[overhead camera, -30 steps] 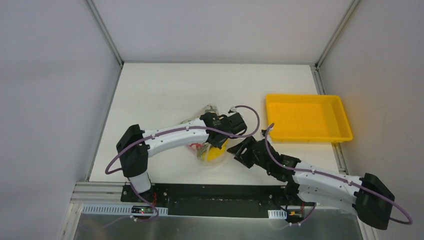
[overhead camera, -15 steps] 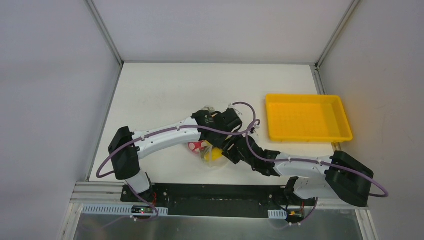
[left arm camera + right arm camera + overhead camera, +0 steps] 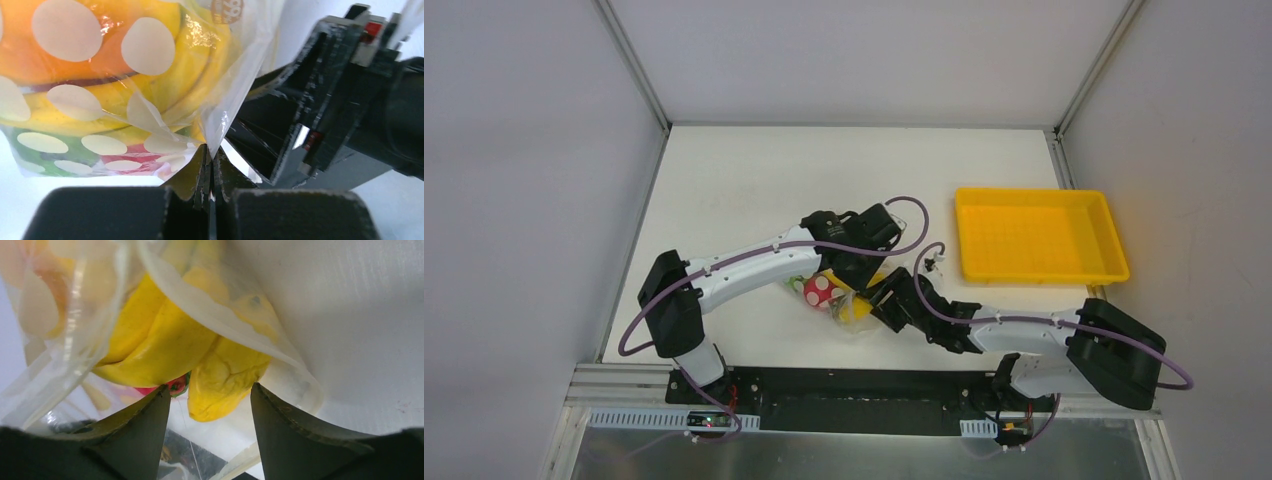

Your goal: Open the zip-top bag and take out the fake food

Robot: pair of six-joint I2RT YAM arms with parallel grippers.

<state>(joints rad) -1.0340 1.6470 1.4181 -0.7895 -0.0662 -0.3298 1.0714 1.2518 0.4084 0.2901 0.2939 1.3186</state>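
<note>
The zip-top bag (image 3: 832, 293), clear with white dots, lies at the table's middle and holds the fake food: yellow, red, orange and green pieces. My left gripper (image 3: 856, 272) is shut on an edge of the bag (image 3: 220, 125); its jaws pinch the plastic film. The dotted bag with yellow and orange pieces (image 3: 125, 65) fills that view. My right gripper (image 3: 886, 305) is open at the bag's right end. In the right wrist view a yellow piece (image 3: 220, 380) inside the bag (image 3: 280, 360) sits between its spread fingers (image 3: 140, 430).
A rigid yellow tray (image 3: 1036, 236) stands to the right of the bag. The left arm reaches in from the lower left and the right arm reaches in from the lower right. Purple cables loop over both wrists.
The right arm swung left and its gripper closed in on the bag's right end. The left gripper shifted slightly left and up with the bag, showing a red dotted piece.
</note>
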